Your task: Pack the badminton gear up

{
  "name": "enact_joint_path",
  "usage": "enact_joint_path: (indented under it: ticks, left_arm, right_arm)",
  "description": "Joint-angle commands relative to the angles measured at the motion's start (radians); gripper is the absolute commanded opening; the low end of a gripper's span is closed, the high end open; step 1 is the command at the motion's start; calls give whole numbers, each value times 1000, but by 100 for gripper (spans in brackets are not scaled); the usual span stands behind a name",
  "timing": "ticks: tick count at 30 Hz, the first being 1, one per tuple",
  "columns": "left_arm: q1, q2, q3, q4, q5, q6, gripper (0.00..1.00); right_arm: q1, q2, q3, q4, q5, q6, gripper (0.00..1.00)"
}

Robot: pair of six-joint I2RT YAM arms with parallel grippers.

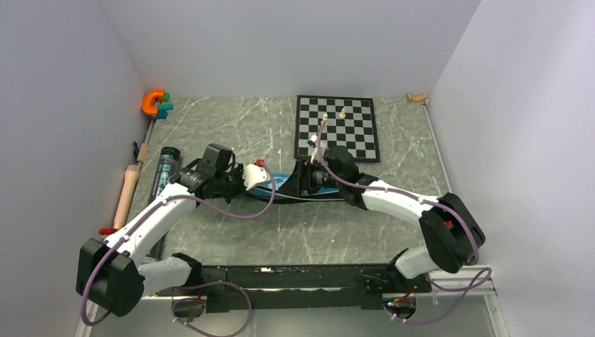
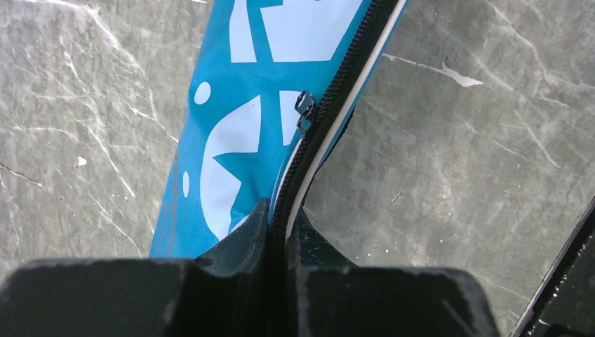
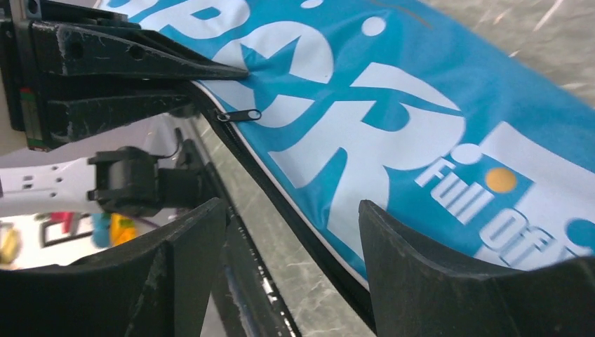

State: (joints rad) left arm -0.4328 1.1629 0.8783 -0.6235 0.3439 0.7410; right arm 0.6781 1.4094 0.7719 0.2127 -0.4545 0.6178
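Veined grey marble tabletop (image 1: 238,235); left gripper (image 2: 281,219) clamps glossy blue bag (image 2: 242,77) at its zipper; right gripper (image 3: 291,214) apart.

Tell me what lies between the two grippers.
The zippered edge of the blue SPORT bag runs from the left gripper to the right gripper, with the zipper pull nearer the left; the right wrist view shows it.

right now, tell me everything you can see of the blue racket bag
The blue bag looks like thin glossy fabric, printed with large white lettering and dots. A black zip with white piping runs along its edge, its small metal pull free. It lies across the middle of the table. The left end effector is shut on the zip edge; the right end effector stands open around it.
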Motion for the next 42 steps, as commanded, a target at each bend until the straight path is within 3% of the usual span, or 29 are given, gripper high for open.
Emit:
enact_joint_path:
  ticks: [1, 6, 13, 15, 22, 31, 42]
  left_arm:
    - [-24, -10, -45, -94, -82, -12, 14]
    - [-49, -23, -74, -96, -131, 13, 30]
    - [-79, -42, -140, -69, -217, 54, 30]
    - [-98, -41, -159, -50, -247, 50, 28]
    - [-221, -51, -210, 37, -403, 25, 1]
    - [-275, -26, -98, 71, -485, -30, 0]
    - [-275, 43, 48, 38, -497, -56, 0]
  right_arm:
    - [-22, 69, 55, 224, -224, 112, 73]
    - [-44, 179, 93, 317, -331, 165, 73]
    - [-61, 231, 104, 302, -367, 148, 70]
    - [-60, 225, 114, 247, -359, 107, 70]
    - [-58, 274, 149, 194, -378, 84, 70]
    - [-43, 431, 238, 289, -515, 209, 69]
    - [-40, 468, 232, 494, -573, 385, 66]
